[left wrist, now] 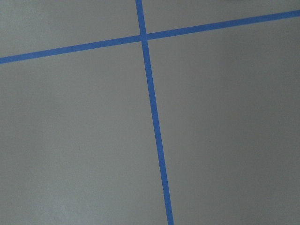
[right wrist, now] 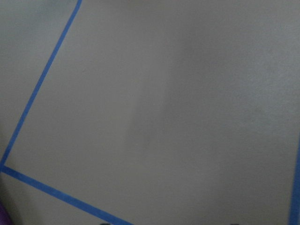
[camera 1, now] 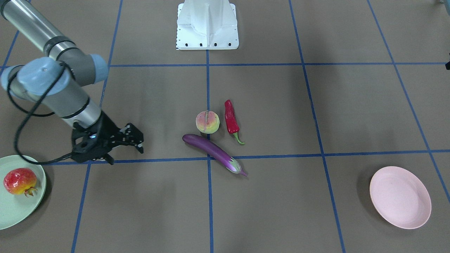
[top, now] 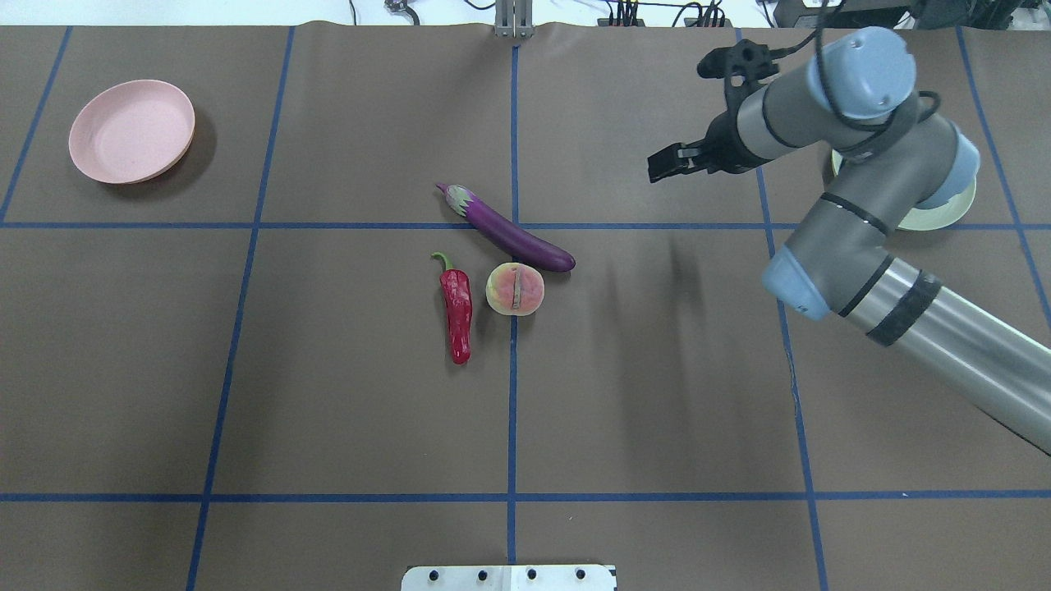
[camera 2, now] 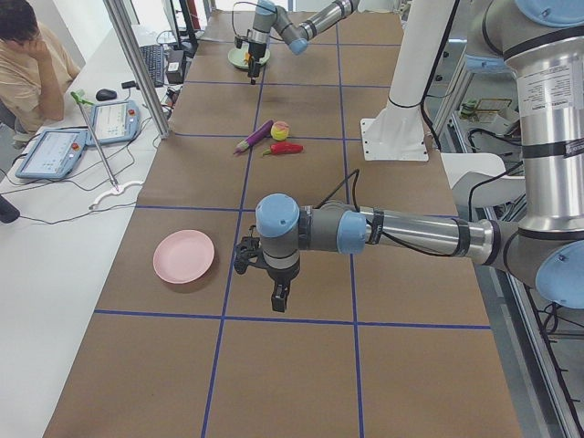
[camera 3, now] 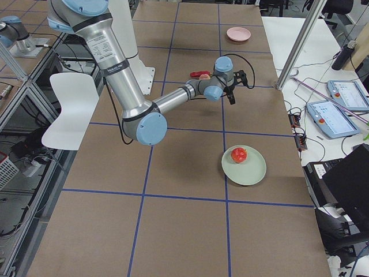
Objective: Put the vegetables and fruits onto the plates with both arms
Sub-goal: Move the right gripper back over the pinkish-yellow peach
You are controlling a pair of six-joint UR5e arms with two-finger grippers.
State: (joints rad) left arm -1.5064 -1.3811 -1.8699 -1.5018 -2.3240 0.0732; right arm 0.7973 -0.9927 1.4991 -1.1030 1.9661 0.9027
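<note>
The purple eggplant [camera 1: 211,149], the red chili [camera 1: 231,121] and the peach [camera 1: 207,122] lie close together at the table's middle. The red-and-yellow pomegranate [camera 1: 19,181] sits on the pale green plate [camera 1: 17,209]. The pale pink plate [camera 1: 400,196] stands empty on the other side. My right gripper [camera 1: 126,155] is open and empty, between the green plate and the eggplant, above the table. My left gripper [camera 2: 279,297] shows only in the exterior left view, hanging beside the pink plate [camera 2: 183,256]; I cannot tell whether it is open or shut.
The white pedestal base [camera 1: 207,24] stands at the robot's edge of the table. Blue tape lines cross the brown table cover. An operator [camera 2: 27,64] sits at a side bench with tablets, behind a metal post [camera 2: 137,64].
</note>
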